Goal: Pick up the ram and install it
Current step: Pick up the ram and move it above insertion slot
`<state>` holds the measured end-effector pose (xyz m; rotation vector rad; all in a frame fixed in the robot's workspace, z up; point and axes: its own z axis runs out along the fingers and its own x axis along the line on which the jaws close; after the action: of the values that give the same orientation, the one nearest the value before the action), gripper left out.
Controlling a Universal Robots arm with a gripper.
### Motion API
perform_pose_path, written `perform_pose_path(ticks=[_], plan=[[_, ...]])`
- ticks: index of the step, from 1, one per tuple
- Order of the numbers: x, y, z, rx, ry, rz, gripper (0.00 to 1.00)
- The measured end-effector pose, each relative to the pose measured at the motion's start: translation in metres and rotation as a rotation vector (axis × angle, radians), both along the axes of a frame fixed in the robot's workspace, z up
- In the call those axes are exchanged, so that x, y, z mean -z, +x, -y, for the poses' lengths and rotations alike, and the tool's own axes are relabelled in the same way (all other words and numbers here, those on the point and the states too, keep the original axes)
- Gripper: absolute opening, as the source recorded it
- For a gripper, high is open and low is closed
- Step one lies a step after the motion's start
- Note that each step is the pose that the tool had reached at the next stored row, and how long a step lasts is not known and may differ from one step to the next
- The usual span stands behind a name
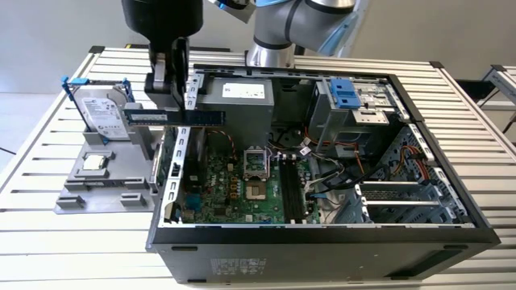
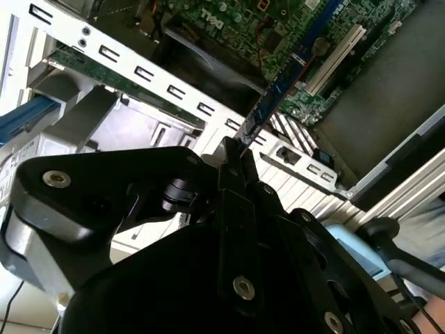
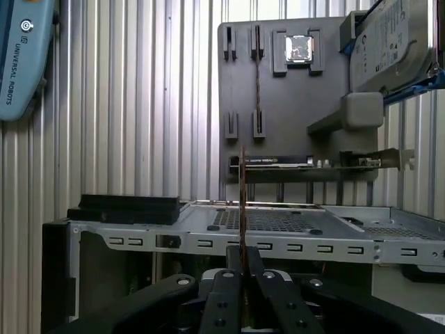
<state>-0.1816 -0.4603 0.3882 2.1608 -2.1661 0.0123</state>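
While the ram (image 1: 197, 116) hangs level in the air, the gripper (image 1: 168, 109) clamps its flat faces. Position: over the open computer case's (image 1: 322, 244) wall at the exterior view's left, near the grey parts tray (image 1: 101, 199). Judged light, stiff, brittle; hold board edges, avoid chips and contacts.

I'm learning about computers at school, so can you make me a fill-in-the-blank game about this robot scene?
1. The gripper is shut on the long, dark-green ____.
2. The green motherboard shows because the computer case is ____.
3. On the grey holder, next to the case, a silver ____ stands in a blue-tabbed frame.

Missing words: ram; open; hard drive.
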Motion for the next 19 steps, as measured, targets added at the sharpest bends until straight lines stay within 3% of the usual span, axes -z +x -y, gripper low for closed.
perform_pose_path(ticks=[19], plan=[[0.0038,0.0403,-0.0004,0.013,-0.0004,0.0,0.0]])
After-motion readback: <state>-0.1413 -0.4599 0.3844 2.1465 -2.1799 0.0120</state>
